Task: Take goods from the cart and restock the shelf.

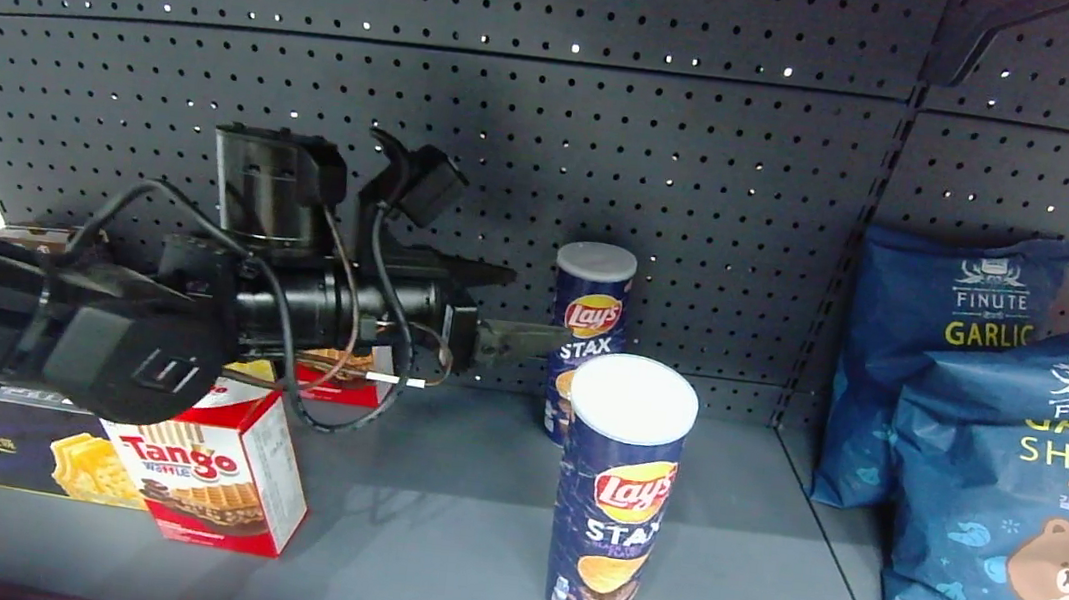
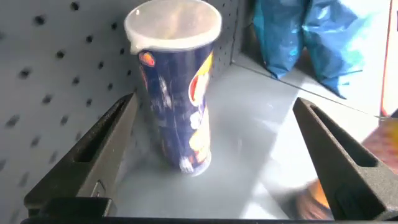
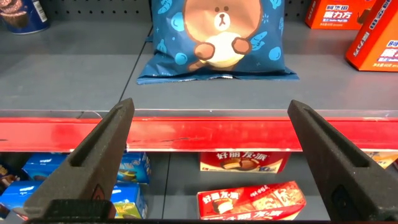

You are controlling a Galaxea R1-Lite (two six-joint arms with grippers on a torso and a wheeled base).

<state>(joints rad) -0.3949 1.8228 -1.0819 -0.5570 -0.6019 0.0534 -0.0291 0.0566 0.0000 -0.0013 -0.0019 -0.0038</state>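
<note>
Restocking looks to be at the put-down step. The rear can (image 1: pixel 593 292) stands upright on the shelf (image 1: pixel 427 539), hard against the pegboard (image 1: pixel 614 128) at 12 o'clock from the front can (image 1: pixel 617 501). The left arm (image 1: pixel 293 303) comes in level from 9 o'clock. Its left jaws are spread wide and grip nothing. In the left wrist view the rear can (image 2: pixel 177 93) sits between them, nearer one side and apart from both.

My judgement is that the next move is a straight pull-back toward 9 o'clock. The jaws should stay spread so neither side brushes the tall, narrow can, and the arm must keep clear of the front can, which would tip easily.

Both cans are slim cylinders of glossy printed card with pale, flat plastic lids. Soft, crinkled blue bags (image 1: pixel 1015 496) lean at 3 o'clock. A red wafer box (image 1: pixel 218 475) with sharp edges lies at 9 o'clock. The shelf is smooth grey metal.

The right jaws are also released and empty. They face a red shelf strip (image 3: pixel 205 134) with a bear-printed bag (image 3: pixel 214 37) beyond it.
</note>
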